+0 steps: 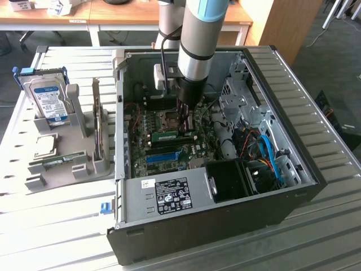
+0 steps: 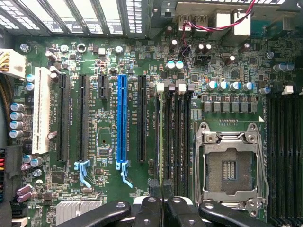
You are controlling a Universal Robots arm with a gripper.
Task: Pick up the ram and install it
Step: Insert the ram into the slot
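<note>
Wrist view: fingers (image 2: pixel 176 208) clenched on the long, thin green circuit-board ram (image 2: pixel 161 142). It is seen edge-on, parallel to the blue plastic expansion slot (image 2: pixel 122 118) and near it, with one black slot between. Whether the ram is seated cannot be told. Judged step: insertion into the black memory slots (image 2: pixel 177 142). The next move, in my judgement, demands square alignment and straight, even pressure.

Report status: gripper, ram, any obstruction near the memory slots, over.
Gripper shut on ram. Ram edge-on along black memory slots, seating unclear. Nothing in the way at slots.
</note>
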